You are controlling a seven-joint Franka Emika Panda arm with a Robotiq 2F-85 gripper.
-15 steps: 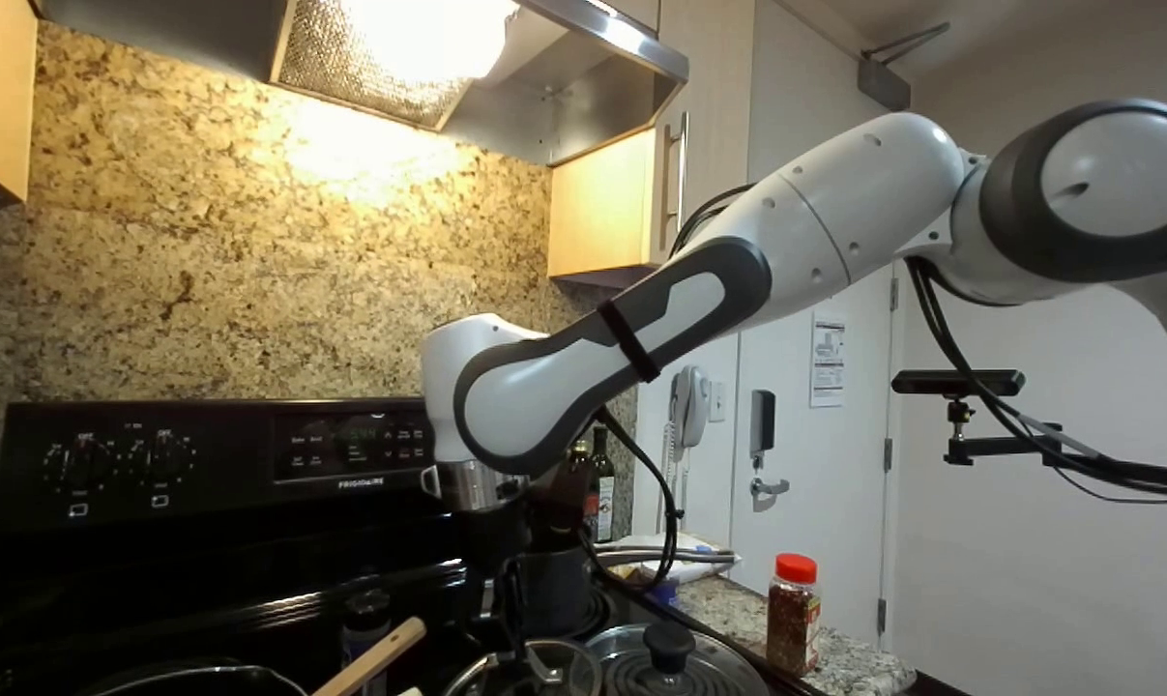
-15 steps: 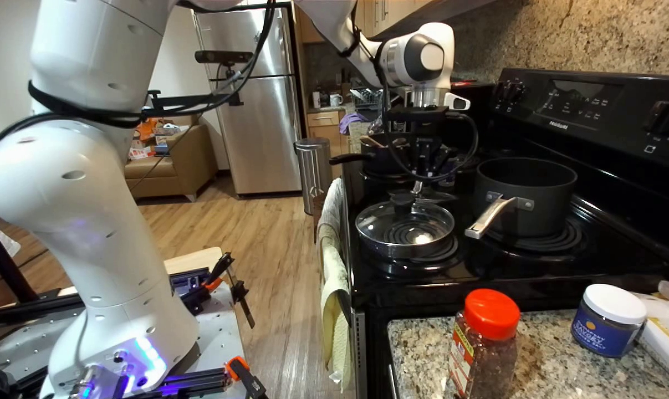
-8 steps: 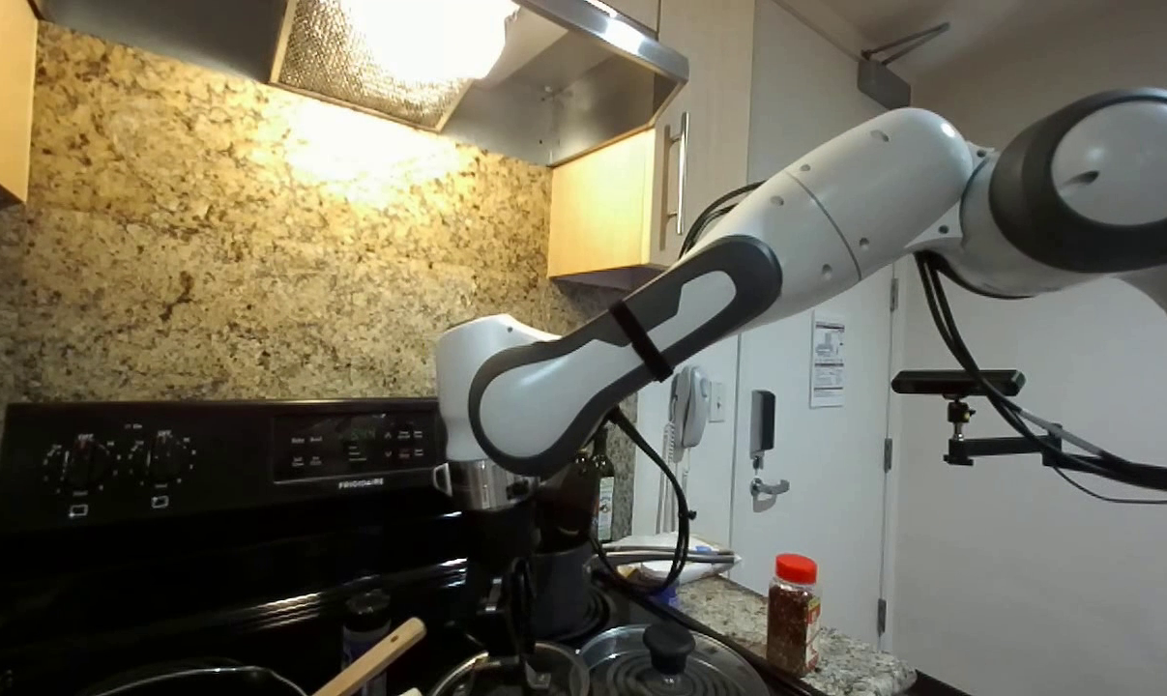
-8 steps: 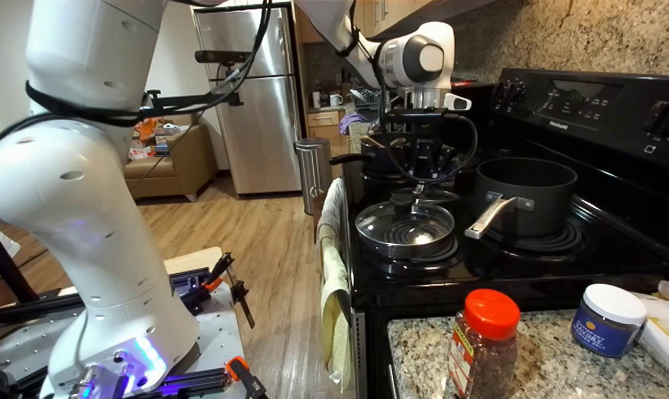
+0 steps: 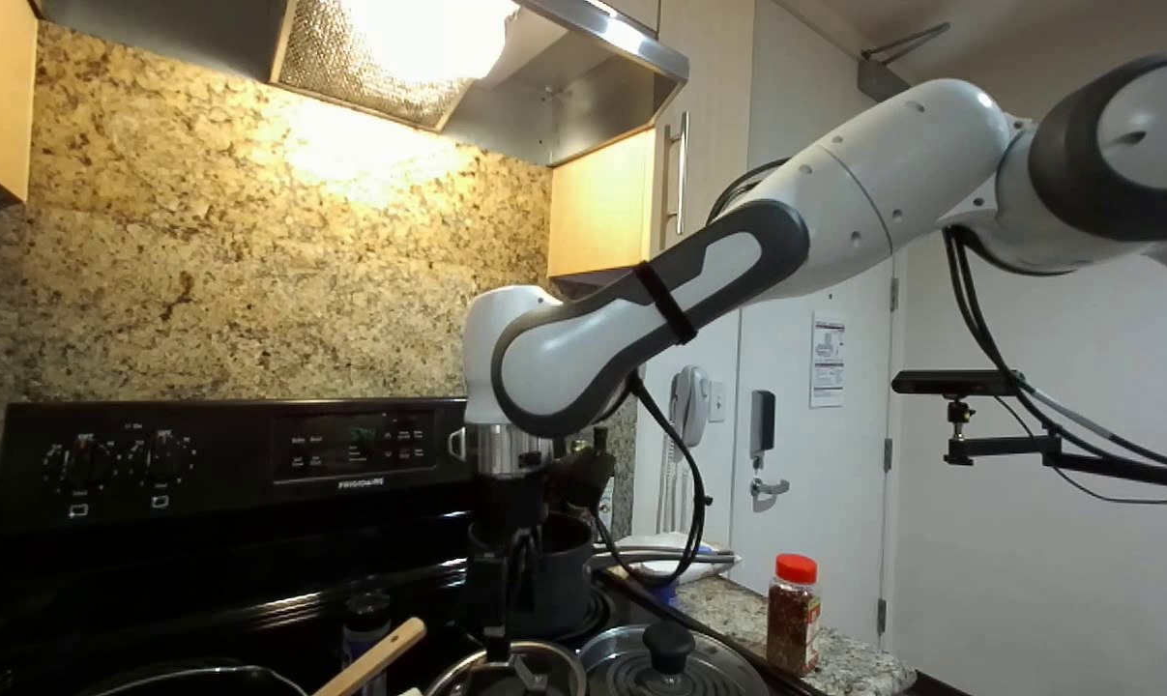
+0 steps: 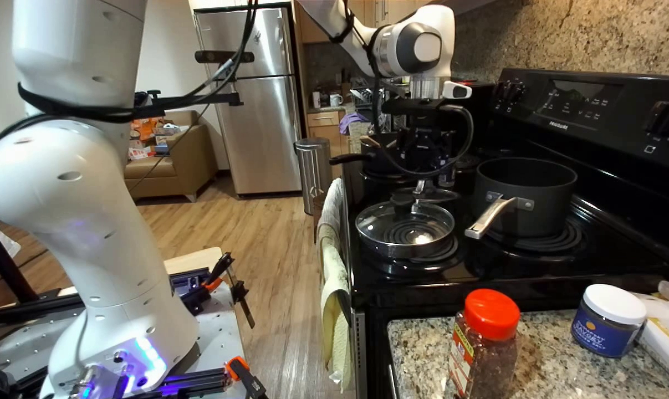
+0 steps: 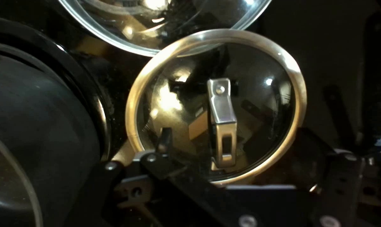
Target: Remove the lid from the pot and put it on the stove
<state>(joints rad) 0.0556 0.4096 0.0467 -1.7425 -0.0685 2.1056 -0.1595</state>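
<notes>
The lid (image 7: 184, 82) is round glass with a pale metal rim and a silver strap handle. It lies on the black stove (image 6: 500, 269), behind the lidded pan in an exterior view (image 6: 445, 195). Grey and straight-sided, the pot (image 6: 528, 197) stands uncovered on a burner, its silver handle pointing outward; the wrist view shows part of the pot (image 7: 45, 104) at the left. Above the lid my gripper (image 7: 234, 142) is open, its fingers spread wide to either side of the strap handle and holding nothing. Exact fingertip height over the handle is hard to judge.
A shallow pan with a larger glass lid (image 6: 389, 221) and dark knob sits close; the lid's rim overlaps it in the wrist view. Farther off is a black pan (image 6: 378, 163). A pale wooden handle (image 5: 370, 657), a dark bottle (image 5: 363, 628) and a red-capped jar (image 6: 489, 327) stand around.
My gripper was shut on the lid's handle; it has since opened, let go and risen a little. The lid shifted slightly, then stayed on the stove.
</notes>
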